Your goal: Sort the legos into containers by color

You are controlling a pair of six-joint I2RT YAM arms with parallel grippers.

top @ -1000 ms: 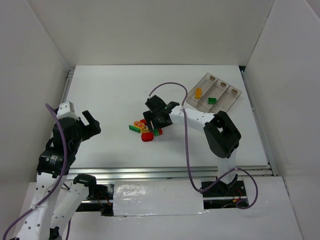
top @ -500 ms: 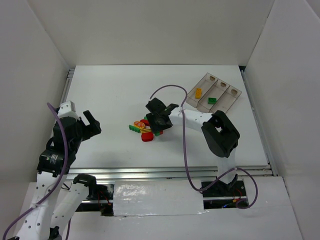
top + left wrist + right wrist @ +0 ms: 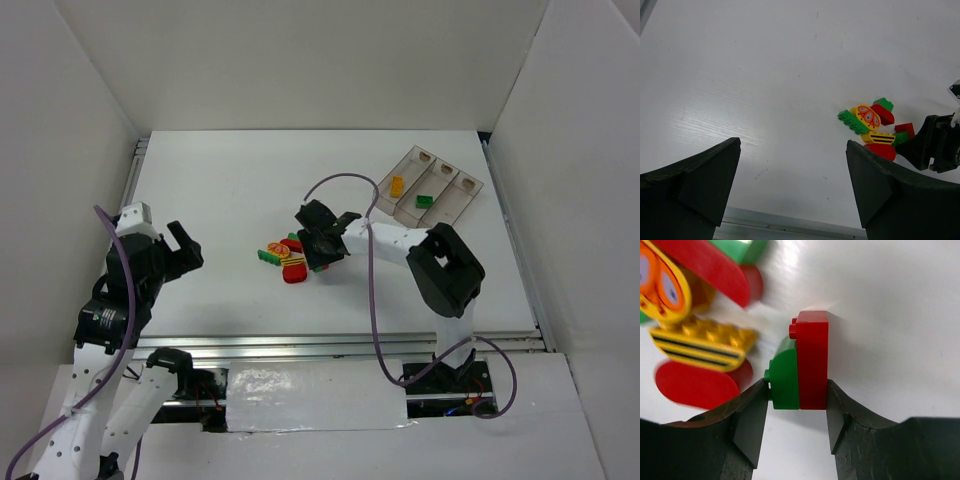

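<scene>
A pile of red, green and yellow legos (image 3: 287, 258) lies mid-table; it also shows in the left wrist view (image 3: 872, 127). My right gripper (image 3: 316, 256) is down at the pile's right edge. In the right wrist view its jaws (image 3: 796, 390) press on a red brick (image 3: 813, 360) and a green brick (image 3: 786, 377) standing side by side on the table. The clear three-compartment tray (image 3: 452, 203) sits at the back right, with a yellow brick (image 3: 396, 185) and a green brick (image 3: 425, 200) in it. My left gripper (image 3: 180, 247) is open and empty, far left of the pile (image 3: 792, 145).
A yellow striped brick (image 3: 700, 347) and a red rounded brick (image 3: 695, 385) lie just left of the held pair. White walls enclose the table. A metal rail (image 3: 340, 345) runs along the near edge. The right arm's purple cable (image 3: 372, 290) loops over the table.
My right gripper has dropped a little and shifted toward the pile's right edge, closing round the red and green bricks. The left arm has not moved.
</scene>
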